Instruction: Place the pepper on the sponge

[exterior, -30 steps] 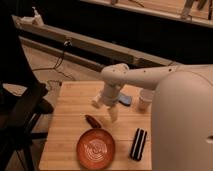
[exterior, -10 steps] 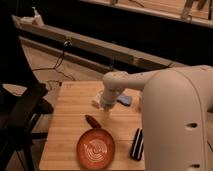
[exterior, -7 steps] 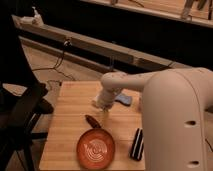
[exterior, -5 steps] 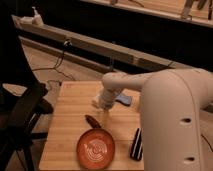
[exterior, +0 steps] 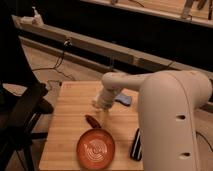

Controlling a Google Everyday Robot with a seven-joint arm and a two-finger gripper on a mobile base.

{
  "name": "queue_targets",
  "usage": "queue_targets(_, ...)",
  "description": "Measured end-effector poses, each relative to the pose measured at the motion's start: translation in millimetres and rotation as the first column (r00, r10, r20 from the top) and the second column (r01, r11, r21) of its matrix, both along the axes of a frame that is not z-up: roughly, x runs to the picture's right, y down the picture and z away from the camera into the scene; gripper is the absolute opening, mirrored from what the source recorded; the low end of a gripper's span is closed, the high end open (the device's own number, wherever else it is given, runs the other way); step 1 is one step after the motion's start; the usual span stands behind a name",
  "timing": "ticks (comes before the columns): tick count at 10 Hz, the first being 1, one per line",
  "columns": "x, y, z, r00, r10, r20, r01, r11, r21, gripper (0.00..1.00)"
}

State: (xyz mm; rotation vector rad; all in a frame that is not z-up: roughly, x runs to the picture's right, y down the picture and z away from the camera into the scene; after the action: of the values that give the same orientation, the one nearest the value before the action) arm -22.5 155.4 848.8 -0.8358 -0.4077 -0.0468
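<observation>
Over the last three seconds the arm's bulky white body had swung to the left, still hiding part of the table point(exterior: 65, 117) behind it. The gripper point(exterior: 101, 106) had shifted and turned. It had sunk a few centimetres and hung over the wooden top, just above and a little to the right of the pepper point(exterior: 92, 121). Whether the gripper was open or closed we could not tell.

The pepper had not moved. It lay flat on the table, just beyond the rim of the round orange-red plate point(exterior: 96, 148), apart from the sponge point(exterior: 124, 99). The sponge had also kept its place, peeking out blue-grey behind the arm's forearm. We judged the pepper was not on the sponge, and the gripper seemed, as far as this soft view allowed, to be lining up over it. A black ridged block point(exterior: 136, 145) lay near the plate's right side.

We could read no brand, label or writing anywhere.
</observation>
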Motion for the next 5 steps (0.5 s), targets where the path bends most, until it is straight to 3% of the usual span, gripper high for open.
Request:
queue_targets(2,-0.5,1.4,-0.2,1.0,0.006,-0.006,-0.007,0.9999,-0.009,0.8)
queue_targets(5,-8.1,2.7,-10.6,0.994,0.094,-0.06,-0.087,0.9908,0.103,0.8)
